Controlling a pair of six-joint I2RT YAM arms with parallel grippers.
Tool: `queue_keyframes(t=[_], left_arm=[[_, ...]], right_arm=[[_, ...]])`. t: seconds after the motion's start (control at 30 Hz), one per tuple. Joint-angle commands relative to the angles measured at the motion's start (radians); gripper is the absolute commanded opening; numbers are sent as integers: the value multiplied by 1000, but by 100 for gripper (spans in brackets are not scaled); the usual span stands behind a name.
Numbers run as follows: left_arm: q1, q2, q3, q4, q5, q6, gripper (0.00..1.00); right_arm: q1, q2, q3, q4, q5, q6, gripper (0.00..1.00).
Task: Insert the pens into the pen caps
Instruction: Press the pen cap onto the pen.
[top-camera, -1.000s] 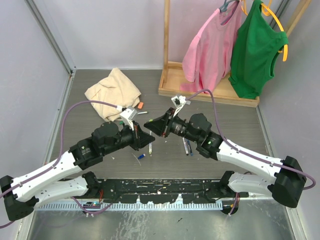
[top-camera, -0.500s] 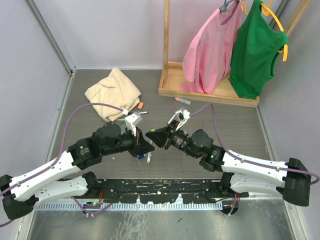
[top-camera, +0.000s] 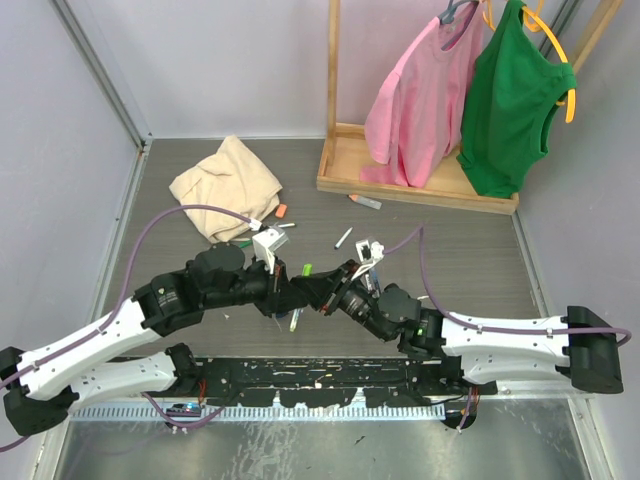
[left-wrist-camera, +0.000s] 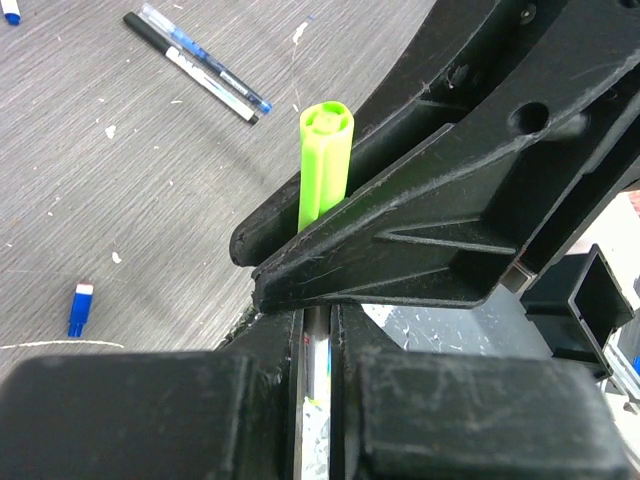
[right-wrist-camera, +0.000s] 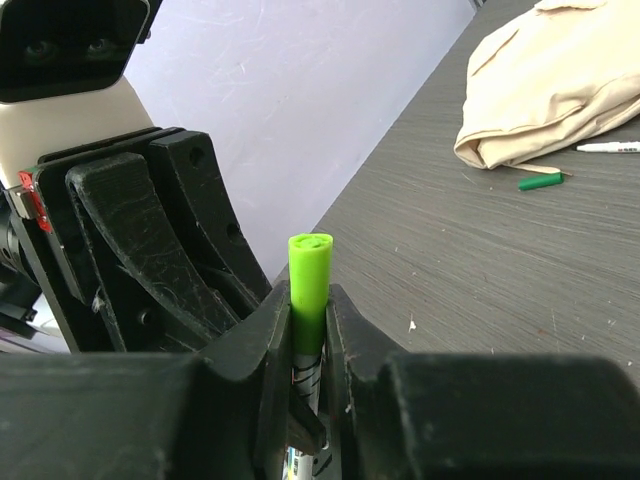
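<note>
Lime-green plastic sits right at my fingertips: a stubby lime-green cap (right-wrist-camera: 310, 285), matte, with a clover-shaped moulding in its closed end. It sits over the tip of a pen (left-wrist-camera: 316, 375) whose barrel is pale and glossy with small dark print. My right gripper (top-camera: 312, 288) is almost closed, its two fingers (right-wrist-camera: 268, 345) pinching the lower half of the cap from either side. My left gripper (top-camera: 288, 291) is pressed fully together on the barrel behind the cap. The two grippers meet nose to nose over the near middle of the table (top-camera: 480, 225).

The pen's long axis runs near to far in the overhead view. Its bare tail (top-camera: 295, 320) juts toward my bases and the capped end points away; how steeply it tilts I cannot tell. In both wrist views the closed end of the cap stands clear of the fingers.

Beyond, on the grey wood-grain, lie a blue cap (left-wrist-camera: 80, 308) and two pens (left-wrist-camera: 205, 60) side by side. Farther off, a dark green cap (right-wrist-camera: 541, 181) and a white pen (right-wrist-camera: 610, 147) lie at the edge of a beige cloth (right-wrist-camera: 560, 80). An orange cap (top-camera: 281, 211) lies by the cloth too. At the back a wooden rack (top-camera: 335, 165) carries a pink shirt (top-camera: 415, 100) and a green top (top-camera: 510, 100).
</note>
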Motion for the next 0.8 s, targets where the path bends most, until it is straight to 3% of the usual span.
queue_keyframes(t=[0.0, 0.13, 0.33, 0.47, 0.63, 0.77], left_arm=[[43, -34, 156, 462, -212, 15, 0], [43, -50, 130, 461, -208, 15, 0], [43, -45, 90, 431, -142, 29, 0], [43, -37, 79, 388, -114, 40, 0], [43, -58, 63, 354, -138, 56, 0], [43, -70, 50, 343, -151, 61, 0]], right_arm=[[87, 43, -63, -273, -169, 10, 0], [85, 31, 2, -301, -152, -43, 0], [38, 65, 249, -448, -189, -211, 2], [7, 78, 410, -565, -190, -300, 19], [-59, 23, 439, -568, -245, -306, 39], [-97, -35, 436, -568, -240, -305, 47]])
